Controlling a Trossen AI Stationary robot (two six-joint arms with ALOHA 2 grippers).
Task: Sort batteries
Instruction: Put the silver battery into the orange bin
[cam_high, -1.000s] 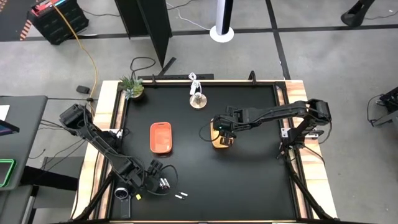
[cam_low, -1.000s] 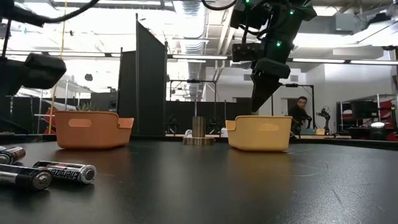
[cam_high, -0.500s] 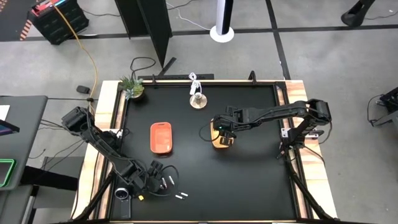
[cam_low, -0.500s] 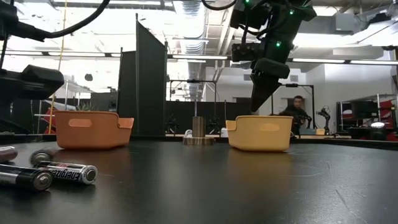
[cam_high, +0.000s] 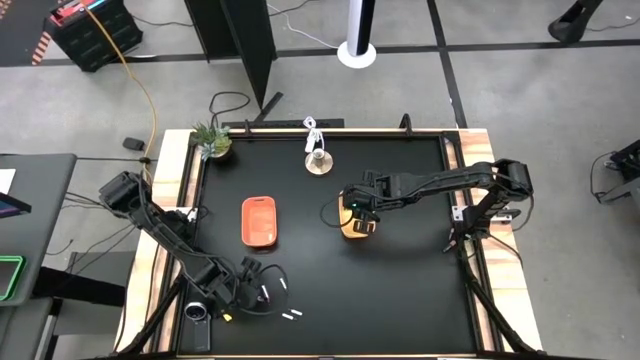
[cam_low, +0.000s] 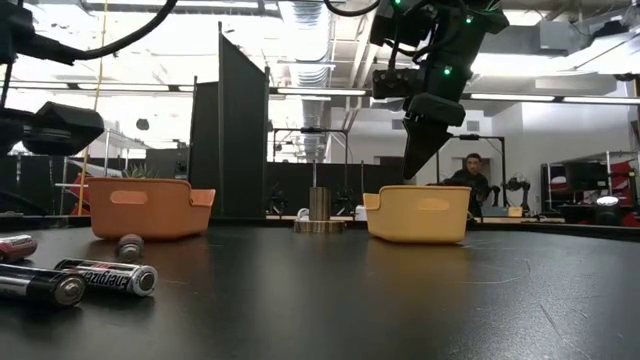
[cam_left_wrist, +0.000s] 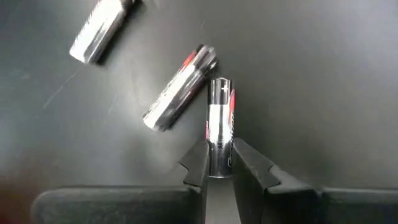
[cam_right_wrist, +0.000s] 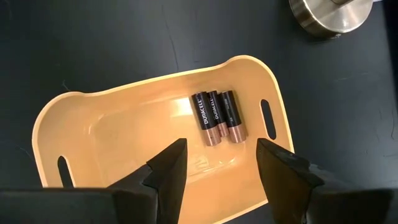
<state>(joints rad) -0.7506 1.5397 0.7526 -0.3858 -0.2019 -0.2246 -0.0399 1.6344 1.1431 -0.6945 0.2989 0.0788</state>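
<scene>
Several batteries lie near the table's near left corner. My left gripper (cam_high: 260, 292) (cam_left_wrist: 219, 160) is shut on a silver battery with red print (cam_left_wrist: 219, 118). Two more silver ones (cam_left_wrist: 180, 90) (cam_left_wrist: 102, 31) lie on the table beyond it, and others (cam_low: 105, 276) show in the low view. Above the yellow tray (cam_high: 357, 224) my right gripper (cam_right_wrist: 217, 158) hangs open. Three dark copper-tipped batteries (cam_right_wrist: 217, 116) lie side by side on that tray's floor. The orange tray (cam_high: 258, 220) stands left of centre. My left gripper pinches the silver battery between its two fingers (cam_left_wrist: 198, 163), on the two sides of its near end (cam_left_wrist: 219, 163). The fingers come slanting down from above and lie along the battery. Its plus end points away from the gripper, and it looks to lie on the table.
A small potted plant (cam_high: 212, 140) stands at the far left corner and a round metal stand (cam_high: 318, 162) at the far middle. A round dark object (cam_high: 197, 311) sits at the near left edge. A person (cam_low: 470, 180) is in the room behind.
My left gripper has shut on the silver battery without shifting over the table. A loose battery beside it has rolled a short way toward the table's right and now shows end-on in the low view.
</scene>
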